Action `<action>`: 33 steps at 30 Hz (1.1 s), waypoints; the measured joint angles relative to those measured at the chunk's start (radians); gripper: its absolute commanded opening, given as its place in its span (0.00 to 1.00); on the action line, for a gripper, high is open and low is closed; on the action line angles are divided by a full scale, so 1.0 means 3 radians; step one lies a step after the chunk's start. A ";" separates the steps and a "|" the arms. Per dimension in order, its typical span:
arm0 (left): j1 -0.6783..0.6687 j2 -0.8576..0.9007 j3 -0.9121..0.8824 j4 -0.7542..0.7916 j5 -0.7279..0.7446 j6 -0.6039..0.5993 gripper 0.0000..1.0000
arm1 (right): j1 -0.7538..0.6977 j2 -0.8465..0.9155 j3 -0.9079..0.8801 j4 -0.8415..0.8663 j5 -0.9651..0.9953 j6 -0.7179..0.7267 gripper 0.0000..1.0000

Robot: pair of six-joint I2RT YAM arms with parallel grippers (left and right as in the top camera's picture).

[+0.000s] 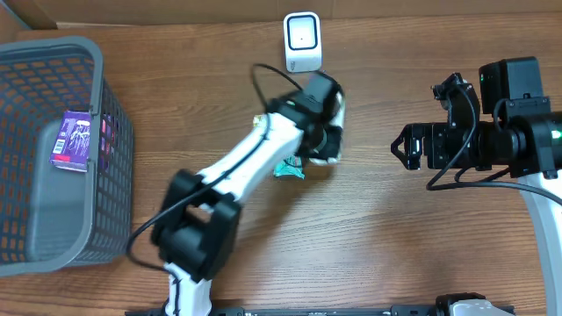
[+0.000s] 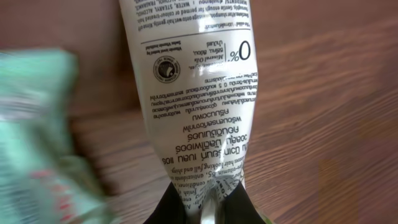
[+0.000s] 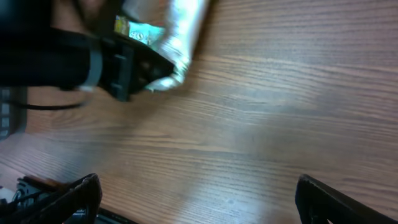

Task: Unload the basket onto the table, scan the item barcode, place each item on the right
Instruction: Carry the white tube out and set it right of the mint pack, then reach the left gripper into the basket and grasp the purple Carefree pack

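Observation:
The item is a white squeeze tube (image 2: 193, 81) covered in small black print. My left gripper (image 2: 208, 202) is shut on its crimped end, and the tube reaches away from the camera over the wood. I see no barcode on the face that shows. From above, the left gripper (image 1: 326, 142) hangs just below the white scanner (image 1: 302, 41) at the table's back edge. The right wrist view catches the tube (image 3: 180, 37) at top left. My right gripper (image 1: 409, 147) stands open to the right, nothing between its fingers (image 3: 68, 193).
A teal packet (image 1: 288, 168) lies on the table beside the left gripper, blurred at the left of the left wrist view (image 2: 37, 143). A grey mesh basket (image 1: 114, 132) at the far left holds a purple packet (image 1: 72, 140).

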 measured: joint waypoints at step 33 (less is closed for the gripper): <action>0.2660 -0.0891 0.3035 -0.2720 -0.0755 0.0326 0.66 | 0.0000 0.0000 0.0000 -0.0032 0.0000 0.0000 1.00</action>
